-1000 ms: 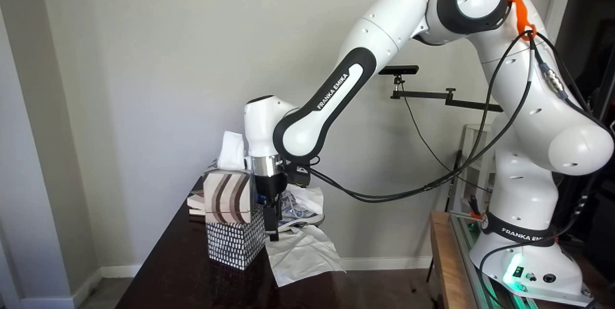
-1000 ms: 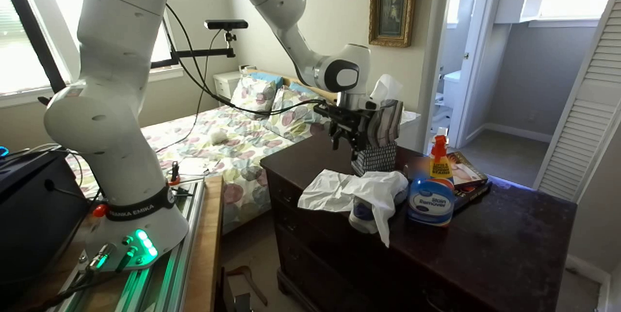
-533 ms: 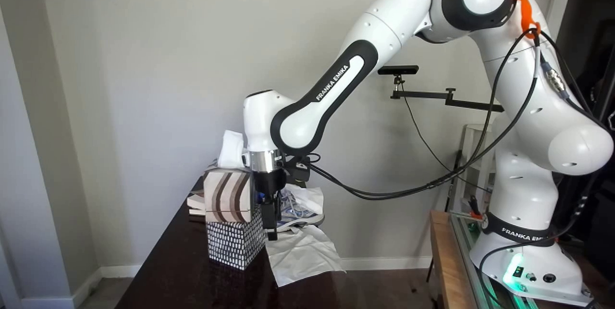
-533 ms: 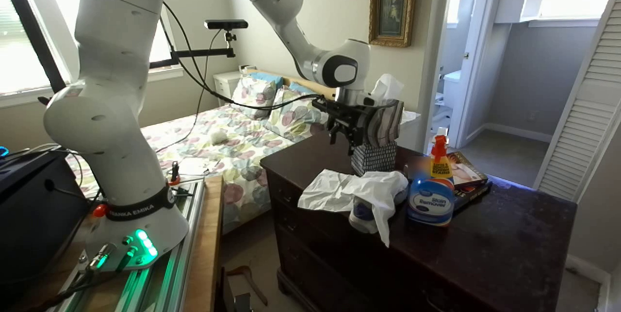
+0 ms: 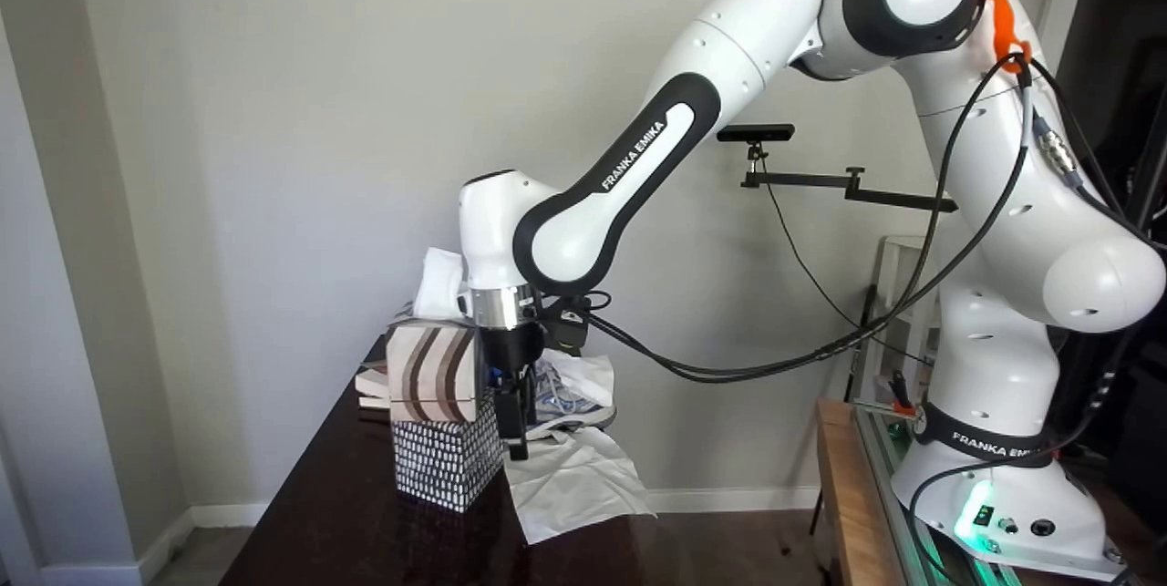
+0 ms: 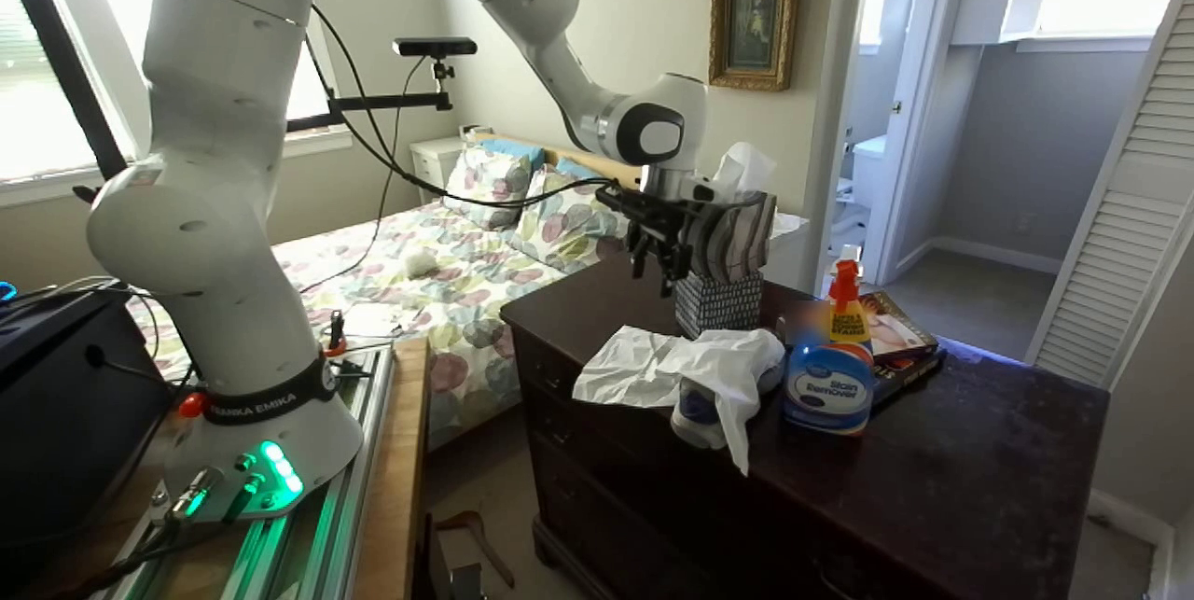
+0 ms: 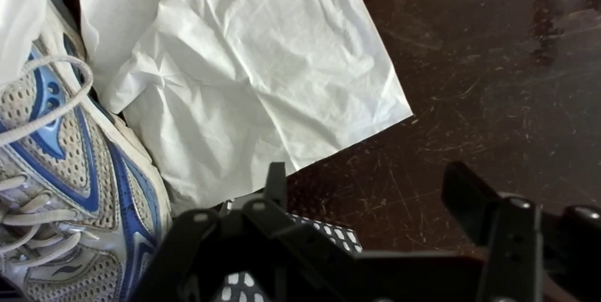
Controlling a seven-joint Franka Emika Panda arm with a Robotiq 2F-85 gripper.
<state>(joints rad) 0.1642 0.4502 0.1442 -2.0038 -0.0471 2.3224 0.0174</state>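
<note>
Wrist view, left to right: a running shoe (image 7: 94,175), grey mesh with blue trim and pale laces, fills the left side; white paper covers part of it. Beside the shoe, a creased white paper sheet (image 7: 253,76) lies on the dresser (image 7: 474,104), whose dark wood top is scratched. Whether the paper on the shoe belongs to the same sheet cannot be determined. Next, partly hidden by the gripper (image 7: 364,175), is a black box with white dashes (image 7: 345,237). The jaws stand wide apart and hold nothing; the sheet's edge and dark wood show between the fingertips.

Exterior views, left to right: the Franka arm (image 6: 224,133) shows green lights (image 6: 282,467) at its base. Behind it is a bed (image 6: 457,301) with a multicoloured patterned cover. In both exterior views the gripper points downward just beside the dashed box, which stands upright on the dresser; contact cannot be confirmed. A striped box (image 5: 430,372) rests on top of it, with white tissue (image 5: 440,285) at its upper end. A gilt-framed picture (image 6: 757,7) hangs on the wall beyond. A blue stain remover bottle (image 6: 828,385) with a red-orange trigger stands upright near the shoe. Stacked books (image 6: 900,339) lie just behind the bottle.
</note>
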